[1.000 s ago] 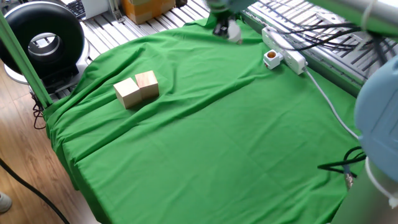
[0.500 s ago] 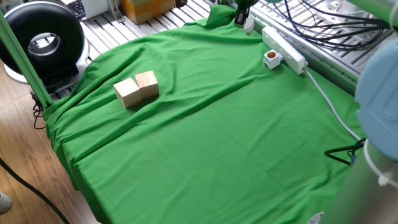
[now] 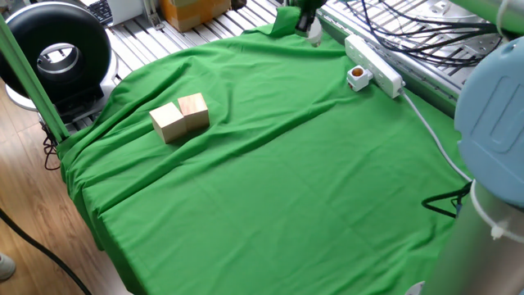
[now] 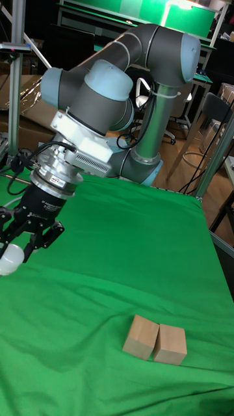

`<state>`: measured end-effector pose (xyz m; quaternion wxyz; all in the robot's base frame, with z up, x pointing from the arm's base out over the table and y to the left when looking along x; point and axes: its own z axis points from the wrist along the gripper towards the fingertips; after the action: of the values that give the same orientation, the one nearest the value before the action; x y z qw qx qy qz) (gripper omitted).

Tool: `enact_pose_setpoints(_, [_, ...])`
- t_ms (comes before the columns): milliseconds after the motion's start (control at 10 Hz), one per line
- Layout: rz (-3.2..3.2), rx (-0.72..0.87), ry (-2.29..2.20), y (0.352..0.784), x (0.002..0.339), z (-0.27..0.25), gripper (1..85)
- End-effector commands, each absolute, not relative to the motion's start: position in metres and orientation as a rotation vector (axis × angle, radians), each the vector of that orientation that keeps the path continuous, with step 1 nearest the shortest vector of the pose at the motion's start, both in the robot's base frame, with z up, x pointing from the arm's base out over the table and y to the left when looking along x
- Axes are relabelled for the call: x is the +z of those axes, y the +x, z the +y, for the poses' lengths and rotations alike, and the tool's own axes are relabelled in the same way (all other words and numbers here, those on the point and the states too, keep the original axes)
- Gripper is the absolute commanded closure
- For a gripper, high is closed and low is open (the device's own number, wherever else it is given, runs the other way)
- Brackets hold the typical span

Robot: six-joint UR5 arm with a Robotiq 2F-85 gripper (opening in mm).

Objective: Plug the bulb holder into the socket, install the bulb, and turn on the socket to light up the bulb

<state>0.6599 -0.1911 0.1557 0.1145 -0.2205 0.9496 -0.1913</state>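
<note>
**Robot arm holds bulb at far edge of green-draped tabletop**

A green cloth (image 3: pixel 278 172) covers the tabletop, with wood flooring at one side, a black round device (image 3: pixel 56 51) beyond the corner and a metal rack strung with black cables (image 3: pixel 409 29) along the far edge. The gripper (image 4: pixel 23 244) hangs at that far edge, its jaws closed narrowly around the bulb (image 4: pixel 12 260), whose frosted dome pokes out below them in the tall fixed view. In the fixed view the gripper (image 3: pixel 307 20) is only partly seen at the top of the frame, with the bulb (image 3: pixel 313 34) a white blur beneath it. Compared with half a second ago, gripper and bulb sit slightly farther from the socket. The socket (image 3: pixel 373 62) lies beside the jaws along the rack, well apart from them, its white cable (image 3: pixel 430 131) trailing over the cloth. The bulb holder (image 3: pixel 358 76) sits at the socket's near side, touching it, orange opening facing up; neither has shifted. Two wooden blocks (image 3: pixel 180 116) rest side by side, touching, far from the jaws toward the opposite part of the cloth, unmoved. Small markings on the gripper's wrist are too blurred to read.
</note>
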Motion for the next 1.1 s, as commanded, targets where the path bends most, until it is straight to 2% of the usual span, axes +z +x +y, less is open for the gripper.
enact_pose_setpoints(0, [2.763, -0.476, -0.537, 0.672, 0.155, -0.176, 84.7])
enact_pose_setpoints(300, [2.786, -0.422, -0.567, 0.639, 0.158, -0.203, 84.7])
enact_pose_setpoints(500, [2.805, -0.442, -0.555, 0.613, 0.161, -0.217, 84.7])
enact_pose_setpoints(800, [2.781, -0.444, -0.617, 0.609, 0.160, -0.230, 84.7])
enact_pose_setpoints(1000, [2.790, -0.347, -0.583, 0.608, 0.156, -0.215, 84.7])
